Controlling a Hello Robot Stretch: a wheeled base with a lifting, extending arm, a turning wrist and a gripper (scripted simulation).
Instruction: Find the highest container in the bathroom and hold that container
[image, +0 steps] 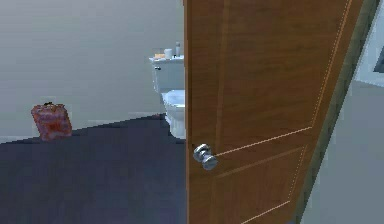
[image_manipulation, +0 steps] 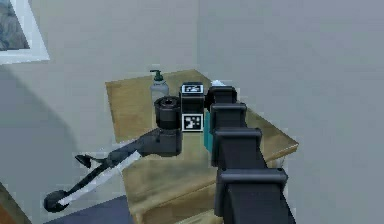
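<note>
plainly stretched over a wooden desk (image_manipulation: 130, 100) in the arm side view, a dark arm (image_manipulation: 245, 170), with the gripper (image_manipulation: 68, 180) angled toward 8 o'clock past the desk's edge. cannot tell whether the fingers (image_manipulation: 118, 160) are released or clenched; holding nothing, with just bare wall and floor behind the tips. standing upright on the desk at 12 o'clock from the gripper's body, near the back edge: a pump bottle (image_manipulation: 157, 84). half hidden by the arm, something teal (image_manipulation: 209, 140). up at 10 o'clock on the wall, a framed picture (image_manipulation: 18, 30). looking ahead, blocked at 3 o'clock by a brown door (image: 270, 90) with a round knob (image: 205, 156); past it near 12 o'clock, a white toilet (image: 174, 100) with a small bottle (image: 179, 47) on its tank, and at 9 o'clock a red bag-like thing (image: 50, 121) on the dark floor (image: 100, 180).
</note>
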